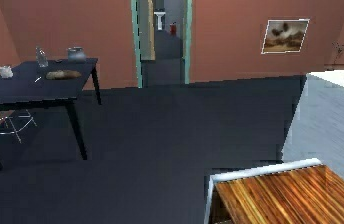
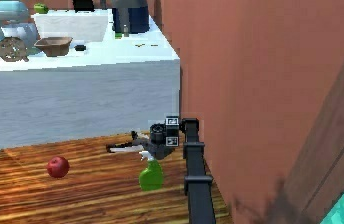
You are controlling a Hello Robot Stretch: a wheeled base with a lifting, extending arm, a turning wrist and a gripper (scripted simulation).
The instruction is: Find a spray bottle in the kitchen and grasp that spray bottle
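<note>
On the far white desk (image 2: 80, 95) in the arm side view stand a shallow brown bowl (image 2: 53, 45), a round glassy jar (image 2: 15, 44), a white box-like tub (image 2: 76, 22) and a dark cylinder (image 2: 130, 14); what they contain cannot be made out. Nearer lies a wood-grained desk (image 2: 40, 195) with a glossy red apple (image 2: 57, 166) at the left. To the apple's right is a small green spray bottle. It sits just beside the dark square arm (image 2: 196, 175), near the end effector (image 2: 120, 148), whose thin fingers reach left over the wood. Whether they are spread or pressed together, or hold anything, I cannot tell. A smooth red-brown wall (image 2: 270, 90) stands at the right. Ahead, a dark flat-topped desk (image 1: 20, 92) at the left carries a clear bottle (image 1: 42, 58), a grey kettle-like pot (image 1: 76, 53) and a brown loaf (image 1: 62, 73).
</note>
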